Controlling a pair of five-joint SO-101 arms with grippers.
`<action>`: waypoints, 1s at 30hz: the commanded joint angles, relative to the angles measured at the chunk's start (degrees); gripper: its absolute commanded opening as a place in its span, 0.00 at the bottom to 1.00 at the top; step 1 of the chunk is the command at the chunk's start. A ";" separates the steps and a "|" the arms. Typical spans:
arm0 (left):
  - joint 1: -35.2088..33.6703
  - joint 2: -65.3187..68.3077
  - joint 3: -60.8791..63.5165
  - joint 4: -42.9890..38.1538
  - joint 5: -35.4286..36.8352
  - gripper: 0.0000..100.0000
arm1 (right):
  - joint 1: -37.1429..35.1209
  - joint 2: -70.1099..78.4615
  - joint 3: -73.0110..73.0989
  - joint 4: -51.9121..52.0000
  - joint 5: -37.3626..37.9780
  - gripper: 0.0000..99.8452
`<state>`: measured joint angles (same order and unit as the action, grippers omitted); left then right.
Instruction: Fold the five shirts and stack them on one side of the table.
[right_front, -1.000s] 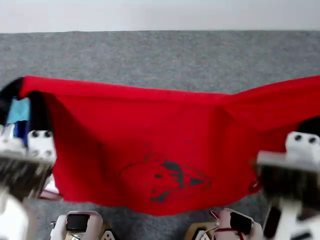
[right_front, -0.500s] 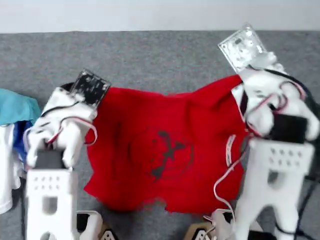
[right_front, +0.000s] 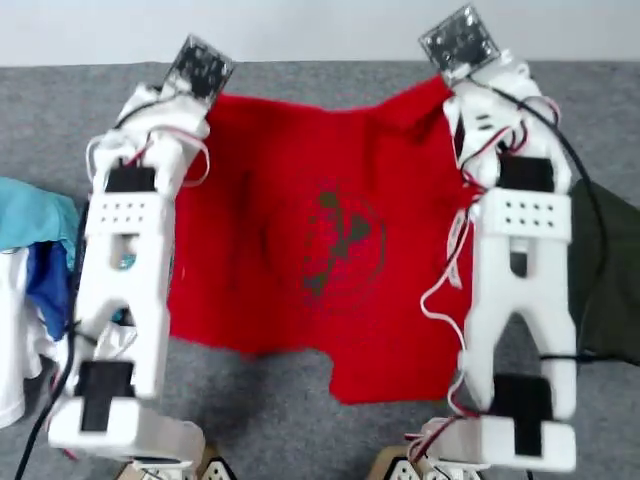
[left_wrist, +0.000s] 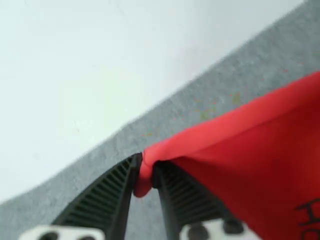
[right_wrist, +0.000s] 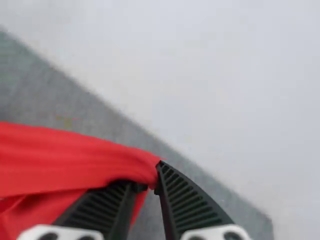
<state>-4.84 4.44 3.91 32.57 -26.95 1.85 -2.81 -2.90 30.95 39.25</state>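
Note:
A red shirt (right_front: 320, 240) with a dark print is held up by its far corners over the grey table between my two arms, print side up. My left gripper (left_wrist: 145, 175) is shut on the shirt's far left corner (left_wrist: 150, 165), near the table's back edge. My right gripper (right_wrist: 145, 182) is shut on the far right corner (right_wrist: 130, 165), pinching a fold of red cloth. In the high view both arms stretch away from the camera, the left gripper (right_front: 185, 95) and the right gripper (right_front: 455, 70) at the shirt's far edge. The shirt's near hem hangs unevenly towards the arm bases.
A heap of shirts in light blue, blue and white (right_front: 25, 270) lies at the table's left edge. A dark green shirt (right_front: 605, 280) lies at the right edge. A white wall (right_front: 320, 30) runs behind the table's far edge.
Both arms have swung away from the camera towards the table's back, carrying the red shirt's corners with them. The shirt went from hanging raised high to being held lower over the table, its far edge still in the air.

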 joint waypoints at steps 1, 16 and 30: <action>-0.09 5.89 -13.23 -1.41 -0.62 0.00 | -0.75 3.82 -10.02 -3.65 -0.70 0.01; 0.18 13.45 -23.16 9.41 -0.88 0.00 | -1.27 10.24 -20.92 5.23 -0.35 0.01; -2.73 13.98 -19.03 39.82 -9.58 0.00 | -4.44 -1.89 -20.92 52.97 -0.26 0.01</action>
<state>-7.30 19.03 -15.69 69.23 -32.13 -1.49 -0.09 -19.52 76.57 39.25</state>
